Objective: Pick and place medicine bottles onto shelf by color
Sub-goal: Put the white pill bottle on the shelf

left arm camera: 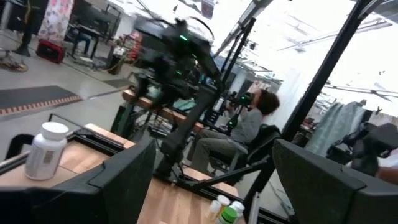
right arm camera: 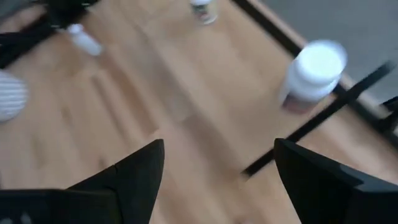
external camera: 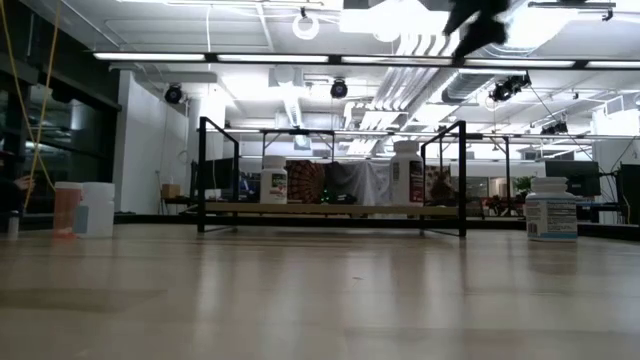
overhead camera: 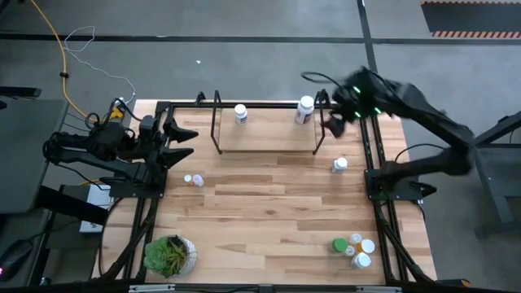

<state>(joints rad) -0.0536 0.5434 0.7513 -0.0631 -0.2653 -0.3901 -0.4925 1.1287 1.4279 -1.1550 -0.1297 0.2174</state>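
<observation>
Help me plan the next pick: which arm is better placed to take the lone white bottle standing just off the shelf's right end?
Right. The right gripper hangs open by the shelf, high up and behind that white bottle. The left gripper waits at the table's far left edge, with the shelf between.

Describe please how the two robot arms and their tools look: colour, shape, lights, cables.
Both arms are dark, nearly black, built of thick rounded segments. The right arm carries small green lights near its wrist. The left arm has black cables around its base; a yellow cable runs on the floor behind it. The left tool and the right tool each end in two broad, dark, wedge-shaped fingers.
</observation>
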